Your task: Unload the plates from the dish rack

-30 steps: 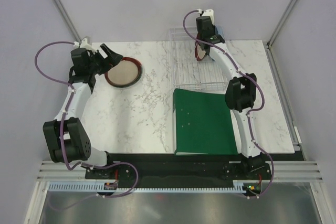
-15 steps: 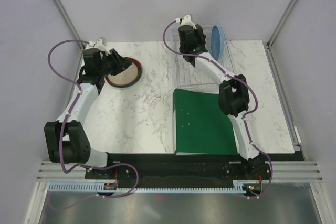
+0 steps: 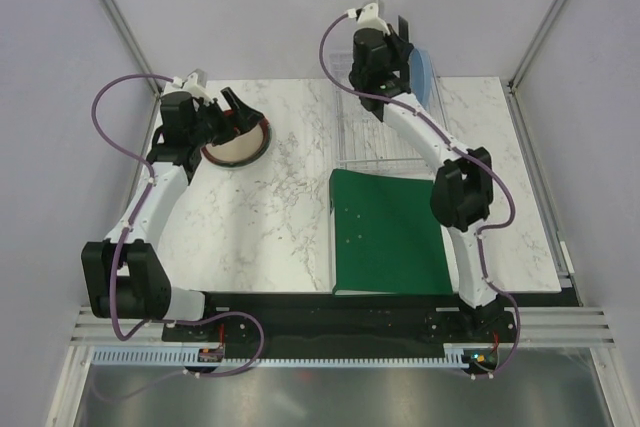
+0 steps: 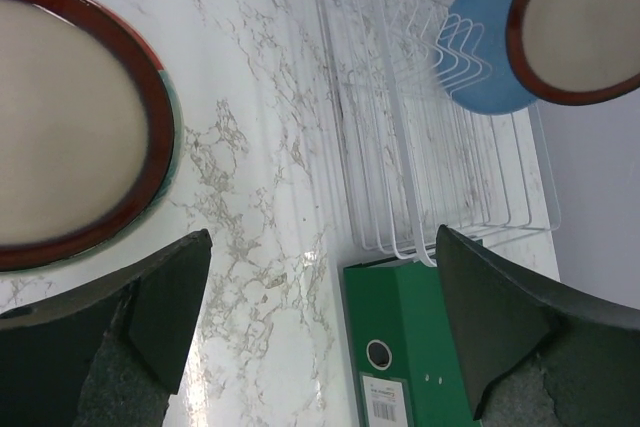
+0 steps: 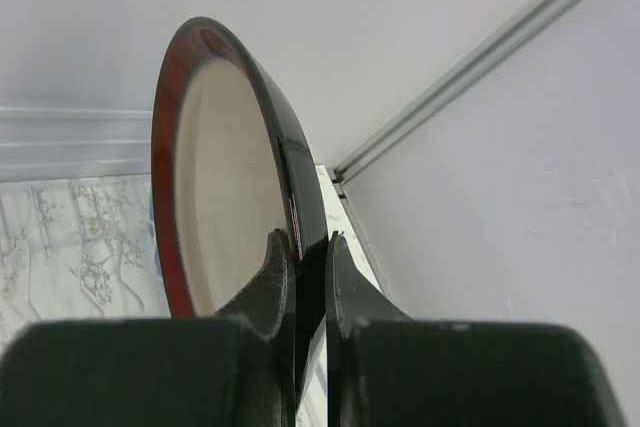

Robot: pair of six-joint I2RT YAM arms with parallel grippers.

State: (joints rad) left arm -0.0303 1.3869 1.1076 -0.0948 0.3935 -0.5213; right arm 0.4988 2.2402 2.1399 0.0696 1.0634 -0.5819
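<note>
Clamping the dark-red-rimmed plate [image 5: 215, 177] by its rim, the right gripper [image 5: 300, 247] holds it on edge above the dish rack [image 3: 370, 132], upper centre, while the unloaded plate [image 3: 235, 140] and wide-open left gripper [image 4: 322, 237] lie to its left.

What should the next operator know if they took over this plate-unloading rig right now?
Grippers: left gripper open and empty, hovering beside the first red-rimmed plate. Right gripper shut on the rim of a second red-rimmed plate, held on edge above the dish rack.
Done: the first plate lies flat on the table, left of the rack.
Left: set down the held plate, then fetch the light blue plate, standing at the rack's far end.
</note>
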